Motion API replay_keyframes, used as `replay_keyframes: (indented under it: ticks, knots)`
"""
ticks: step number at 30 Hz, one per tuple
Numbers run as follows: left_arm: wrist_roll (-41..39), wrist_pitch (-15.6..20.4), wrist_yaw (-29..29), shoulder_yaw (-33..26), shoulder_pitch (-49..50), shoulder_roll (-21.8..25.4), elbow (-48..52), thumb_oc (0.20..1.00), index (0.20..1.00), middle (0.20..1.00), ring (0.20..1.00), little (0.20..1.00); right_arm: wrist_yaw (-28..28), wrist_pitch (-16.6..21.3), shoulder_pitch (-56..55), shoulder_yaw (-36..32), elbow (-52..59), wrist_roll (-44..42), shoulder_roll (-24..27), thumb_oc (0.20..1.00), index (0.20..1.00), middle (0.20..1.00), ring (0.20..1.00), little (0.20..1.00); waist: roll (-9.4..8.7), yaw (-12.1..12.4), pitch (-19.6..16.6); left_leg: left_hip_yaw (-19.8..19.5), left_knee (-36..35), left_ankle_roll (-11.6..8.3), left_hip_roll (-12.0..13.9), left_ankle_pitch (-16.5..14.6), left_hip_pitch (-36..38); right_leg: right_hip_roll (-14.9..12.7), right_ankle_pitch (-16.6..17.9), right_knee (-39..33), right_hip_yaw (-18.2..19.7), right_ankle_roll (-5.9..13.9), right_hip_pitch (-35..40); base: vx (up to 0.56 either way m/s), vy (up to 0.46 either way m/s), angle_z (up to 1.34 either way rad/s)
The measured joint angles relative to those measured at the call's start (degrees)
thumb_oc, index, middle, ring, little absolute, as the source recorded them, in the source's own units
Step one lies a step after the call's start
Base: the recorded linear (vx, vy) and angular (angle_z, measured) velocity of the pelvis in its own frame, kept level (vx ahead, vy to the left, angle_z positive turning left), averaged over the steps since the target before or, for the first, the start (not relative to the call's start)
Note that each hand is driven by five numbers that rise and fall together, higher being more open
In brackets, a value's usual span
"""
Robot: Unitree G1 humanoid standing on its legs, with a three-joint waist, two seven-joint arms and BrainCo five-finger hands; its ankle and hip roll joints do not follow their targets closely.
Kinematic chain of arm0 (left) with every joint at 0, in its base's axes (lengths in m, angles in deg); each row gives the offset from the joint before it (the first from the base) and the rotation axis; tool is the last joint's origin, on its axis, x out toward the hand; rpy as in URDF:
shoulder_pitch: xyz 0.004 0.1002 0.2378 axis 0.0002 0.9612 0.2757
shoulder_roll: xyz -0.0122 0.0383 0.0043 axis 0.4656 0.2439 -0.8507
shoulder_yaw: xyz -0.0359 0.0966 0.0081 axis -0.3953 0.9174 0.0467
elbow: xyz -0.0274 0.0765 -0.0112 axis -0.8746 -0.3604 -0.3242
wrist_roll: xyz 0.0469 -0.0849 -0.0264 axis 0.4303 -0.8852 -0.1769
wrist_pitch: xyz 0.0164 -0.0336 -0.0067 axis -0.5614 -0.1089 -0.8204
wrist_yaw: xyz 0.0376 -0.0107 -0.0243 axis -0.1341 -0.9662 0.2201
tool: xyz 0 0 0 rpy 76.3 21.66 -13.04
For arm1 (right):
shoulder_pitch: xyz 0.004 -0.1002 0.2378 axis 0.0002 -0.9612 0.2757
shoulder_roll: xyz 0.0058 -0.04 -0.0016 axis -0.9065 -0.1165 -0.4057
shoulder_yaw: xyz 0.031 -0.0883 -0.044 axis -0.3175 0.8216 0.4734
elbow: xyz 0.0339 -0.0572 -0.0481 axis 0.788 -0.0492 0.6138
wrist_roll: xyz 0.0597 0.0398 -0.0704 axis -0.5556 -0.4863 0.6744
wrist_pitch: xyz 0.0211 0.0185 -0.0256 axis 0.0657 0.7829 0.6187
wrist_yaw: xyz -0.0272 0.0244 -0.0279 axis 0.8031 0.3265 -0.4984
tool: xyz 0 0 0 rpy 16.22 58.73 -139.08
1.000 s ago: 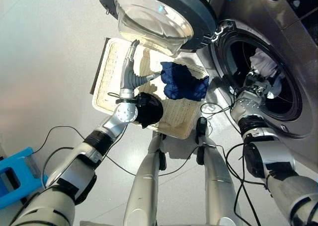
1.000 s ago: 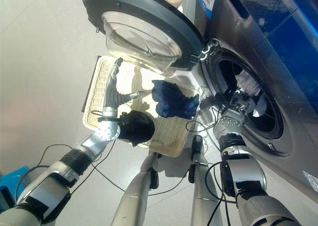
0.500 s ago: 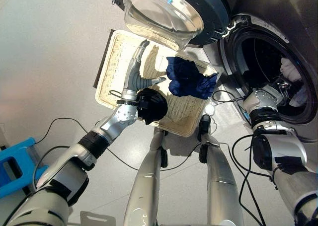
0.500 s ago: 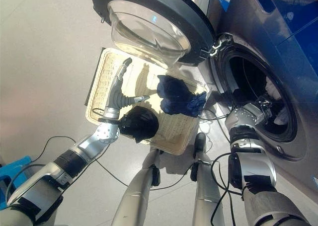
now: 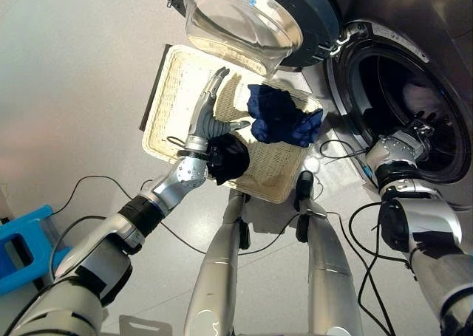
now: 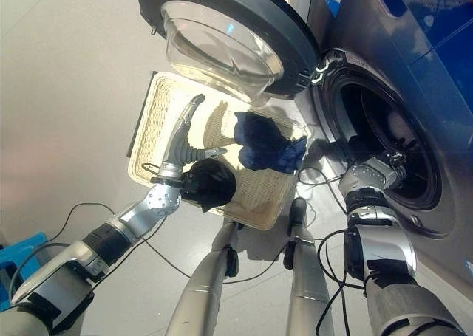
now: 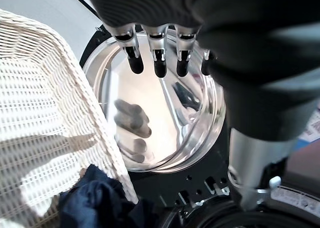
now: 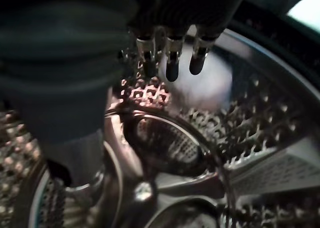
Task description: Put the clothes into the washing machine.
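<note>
A crumpled navy garment (image 5: pixel 281 118) lies in the white wicker basket (image 5: pixel 177 92) on the floor, also seen in the left wrist view (image 7: pixel 95 198). My left hand (image 5: pixel 211 118) hovers open over the basket just left of it, fingers straight and pointing at the door. My right hand (image 5: pixel 414 133) is at the washing machine's drum opening (image 5: pixel 443 166), open and empty. A white garment (image 8: pixel 210 80) lies inside the perforated drum beyond its fingertips (image 8: pixel 171 70), and shows pale there from above (image 5: pixel 417 96).
The round glass door (image 5: pixel 251 11) hangs open above the basket's far end. The machine's grey front (image 6: pixel 443 77) stands at the right. A blue stool (image 5: pixel 22 240) sits at the lower left on the light floor.
The camera shifted early on. My right hand has let go of the white garment, which now rests deeper in the drum. My left hand has tipped a little toward the navy garment.
</note>
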Motion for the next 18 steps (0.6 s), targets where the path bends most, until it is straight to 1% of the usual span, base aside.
replay_keyframes:
  ticks: [1, 4, 5, 6, 8, 9, 10, 12, 13, 15, 16, 17, 18]
  knots:
    - [0.0, -1.0, -0.5, 0.2, -0.1, 0.0, 0.0, 1.000, 1.000, 1.000, 1.000, 1.000, -0.2, -0.7, 0.0, 0.2, 0.0, 0.0, 0.1, 1.000, 1.000, 1.000, 1.000, 1.000, 0.00, 0.0, 0.0, 0.0, 0.1, 0.04, 0.0, 0.0, 0.0, 0.0, 0.0, 0.1, 0.0, 0.00, 0.0, 0.00, 0.000, 0.00]
    - [0.0, -1.0, -0.5, 0.2, -0.1, 0.0, 0.0, 1.000, 1.000, 1.000, 1.000, 1.000, -0.2, -0.7, 0.0, 0.2, 0.0, 0.0, 0.1, 1.000, 1.000, 1.000, 1.000, 1.000, 0.00, 0.0, 0.0, 0.0, 0.1, 0.04, 0.0, 0.0, 0.0, 0.0, 0.0, 0.1, 0.0, 0.00, 0.0, 0.00, 0.000, 0.00]
    - [0.0, -2.1, -1.0, 1.6, -0.2, 0.1, 0.0, 1.000, 1.000, 1.000, 1.000, 1.000, -0.9, -1.4, 0.0, 0.7, 0.0, 0.0, 0.2, 1.000, 1.000, 1.000, 1.000, 1.000, 0.01, 0.0, 0.0, 0.0, 0.2, 0.07, -0.1, 0.1, 0.0, 0.0, 0.0, 0.3, 0.0, 0.01, 0.0, 0.00, 0.000, 0.00]
    - [0.0, -2.3, -1.1, 1.8, -0.3, 0.1, 0.0, 1.000, 1.000, 1.000, 1.000, 1.000, -0.8, -1.7, 0.0, 1.3, 0.0, 0.4, 0.2, 1.000, 1.000, 1.000, 1.000, 1.000, 0.03, 0.0, 0.0, 0.0, 0.3, 0.10, -0.1, 0.1, 0.0, -0.1, 0.0, 0.3, 0.0, 0.01, 0.0, 0.01, 0.038, 0.02]
    - [0.7, -5.0, -2.2, 3.5, -1.7, 0.4, -0.8, 1.000, 1.000, 1.000, 1.000, 1.000, 1.6, -2.8, 0.2, 2.4, -0.8, 4.5, 0.6, 1.000, 1.000, 1.000, 1.000, 1.000, 0.07, 0.0, 0.0, 0.2, 0.3, 0.11, -0.1, 0.1, 0.0, 0.0, 0.0, 0.2, 0.0, 0.02, -0.1, 0.01, 0.035, -0.01]
    - [2.4, -7.8, -3.8, 5.1, -2.8, 0.9, -1.2, 1.000, 1.000, 1.000, 1.000, 1.000, 3.4, -4.5, 0.2, 3.1, -1.0, 9.1, 0.7, 1.000, 1.000, 1.000, 1.000, 1.000, 0.07, -0.1, 0.0, 0.6, 0.2, 0.14, -0.1, 0.1, 0.0, -0.1, 0.0, 0.2, 0.3, 0.05, -0.3, 0.00, 0.030, -0.04]
    - [3.3, -8.8, -4.3, 5.9, -3.2, 1.2, -1.2, 1.000, 1.000, 1.000, 1.000, 1.000, 4.0, -5.2, 0.2, 3.6, -1.0, 10.9, 0.8, 1.000, 1.000, 1.000, 1.000, 1.000, 0.07, -0.1, 0.0, 0.8, 0.2, 0.14, -0.1, 0.1, 0.0, 0.0, 0.1, 0.2, 0.4, 0.08, -0.4, 0.00, 0.035, -0.09]
    - [9.0, -12.5, -6.1, 8.9, -4.8, 2.1, -1.2, 1.000, 1.000, 1.000, 1.000, 1.000, 5.9, -7.3, 0.3, 6.2, -1.1, 17.8, 0.8, 1.000, 1.000, 1.000, 1.000, 1.000, 0.07, -0.3, 0.0, 1.4, 0.0, 0.14, -0.2, 0.1, 0.0, 0.1, 0.2, 0.2, 1.1, 0.21, -0.8, 0.00, 0.047, -0.10]
    - [10.7, -13.2, -6.5, 9.4, -5.4, 2.2, -1.2, 1.000, 1.000, 1.000, 1.000, 1.000, 6.0, -7.7, 0.3, 7.0, -1.0, 19.3, 0.8, 1.000, 1.000, 1.000, 1.000, 1.000, 0.07, -0.6, 0.0, 1.4, -0.1, 0.14, -0.2, 0.1, 0.0, 0.1, 0.2, 0.2, 1.1, 0.21, -0.8, 0.01, 0.062, -0.04]
    - [14.8, -16.0, -8.4, 13.1, -8.6, 3.3, -1.5, 1.000, 1.000, 1.000, 1.000, 1.000, 5.8, -8.7, 0.1, 8.9, 0.6, 21.4, 0.3, 1.000, 1.000, 1.000, 1.000, 1.000, 0.07, -1.7, 0.0, 1.6, -0.2, 0.14, -0.2, 0.1, -0.2, 0.1, 0.2, 0.1, 1.4, 0.27, -1.2, 0.01, 0.065, -0.03]
    - [15.3, -17.1, -9.2, 13.7, -9.8, 3.2, -1.8, 1.000, 1.000, 1.000, 1.000, 1.000, 5.2, -8.9, 0.1, 8.9, 1.3, 21.7, -0.1, 1.000, 1.000, 1.000, 1.000, 1.000, 0.07, -2.0, 0.0, 1.9, -0.3, 0.14, -0.3, 0.1, -0.3, 0.1, 0.2, 0.1, 1.7, 0.32, -1.5, 0.00, 0.042, -0.06]
    - [15.3, -17.1, -9.2, 13.7, -9.8, 3.2, -1.8, 1.000, 1.000, 1.000, 1.000, 1.000, 5.2, -8.9, 0.1, 8.9, 1.3, 21.7, -0.1, 1.000, 1.000, 1.000, 1.000, 1.000, 0.07, -2.0, 0.0, 1.9, -0.3, 0.14, -0.3, 0.1, -0.3, 0.1, 0.2, 0.1, 1.7, 0.32, -1.5, 0.00, 0.023, -0.06]
    - [16.1, -19.0, -10.1, 14.7, -12.0, 2.6, -4.1, 1.000, 1.000, 1.000, 1.000, 1.000, 4.6, -9.4, -0.6, 9.0, 2.9, 21.8, -1.7, 1.000, 1.000, 1.000, 1.000, 1.000, 0.08, -3.1, 0.0, 2.2, -0.4, 0.13, -0.2, 0.1, -0.7, 0.1, 0.3, 0.1, 1.8, 0.37, -2.0, 0.00, 0.026, -0.09]
